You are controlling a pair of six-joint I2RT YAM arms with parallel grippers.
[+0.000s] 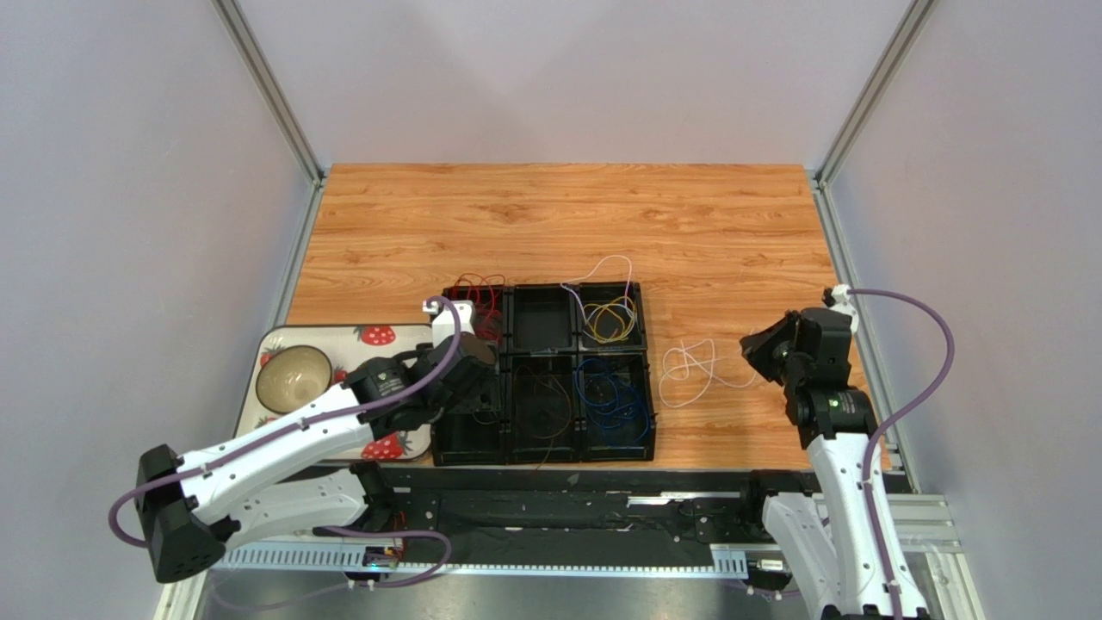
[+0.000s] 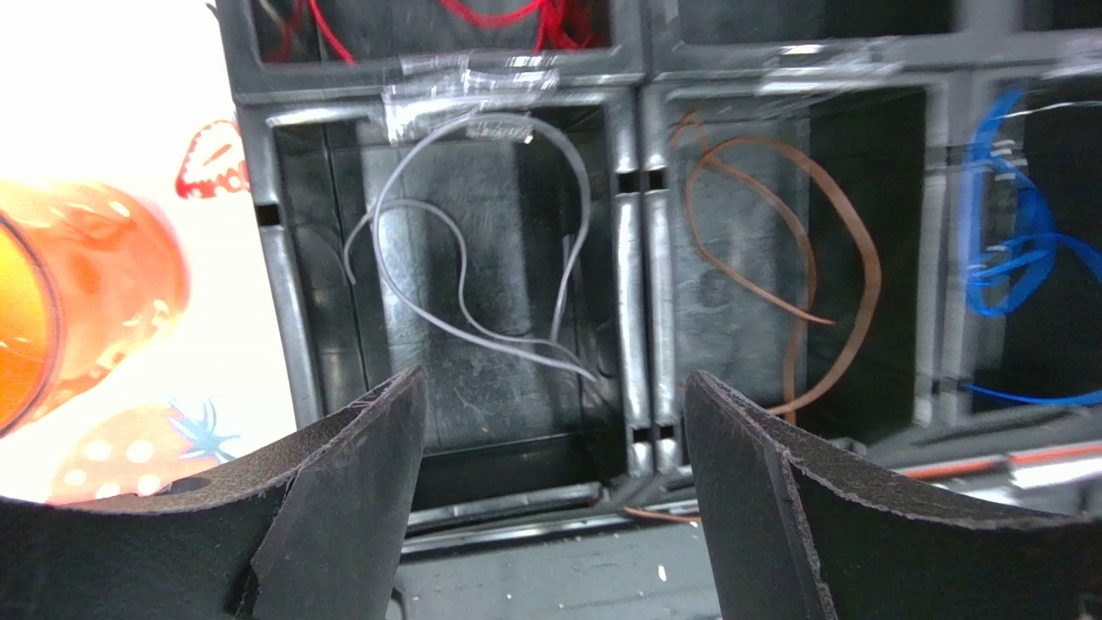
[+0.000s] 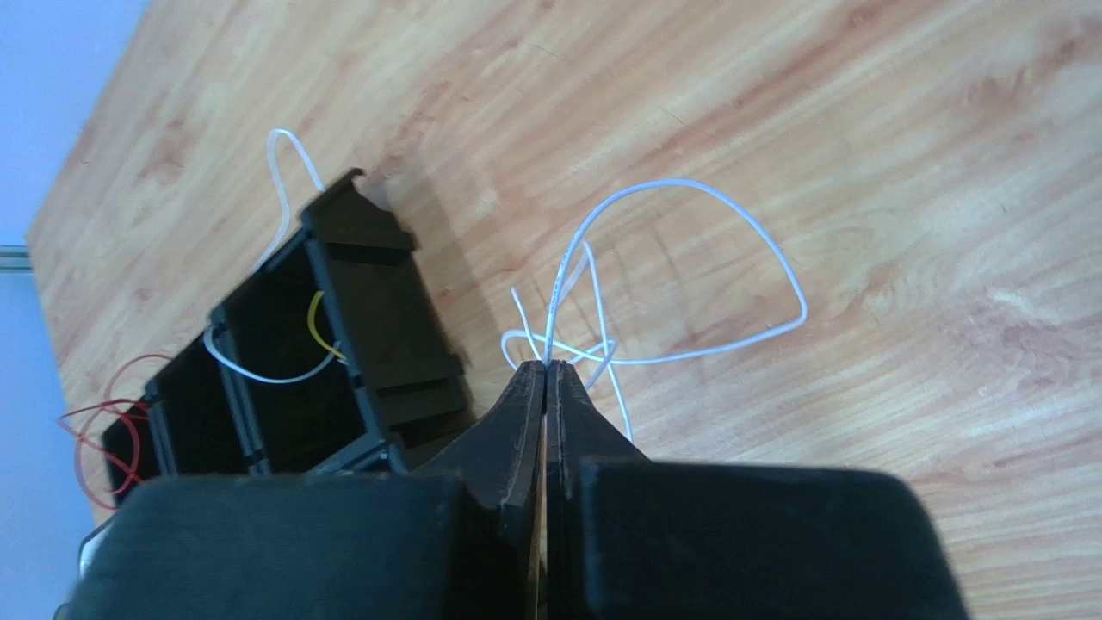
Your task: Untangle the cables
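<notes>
Six black bins (image 1: pixel 511 351) sit in a block on the wood-grain worktop (image 1: pixel 556 220) in the top view. Most of the cables (image 1: pixel 608 317) lie sorted in them: red far left, yellow and white far right, blue near right. One white cable (image 1: pixel 692 368) lies loose on the worktop just right of the bins, so the sorting looks nearly done. A strawberry tray (image 1: pixel 343 339) with a bowl (image 1: pixel 292 377) stands left of the bins. Pale walls (image 1: pixel 556 78) close the left, far and right sides.

In the left wrist view the left pincer (image 2: pixel 554 388) stands open and empty over the near edge of the near-left bin. A grey cable (image 2: pixel 518 346) lies alone there, and a brown cable (image 2: pixel 876 278) lies in the next bin right.

In the right wrist view the right pincer (image 3: pixel 545 372) is closed, with a strand of the white cable held between its tips. The rest of the cable lies on the worktop past its tips. The next move probably falls to this pincer. It should stay closed on the strand it holds. It should then lift slowly so the loops slide apart rather than knot.
</notes>
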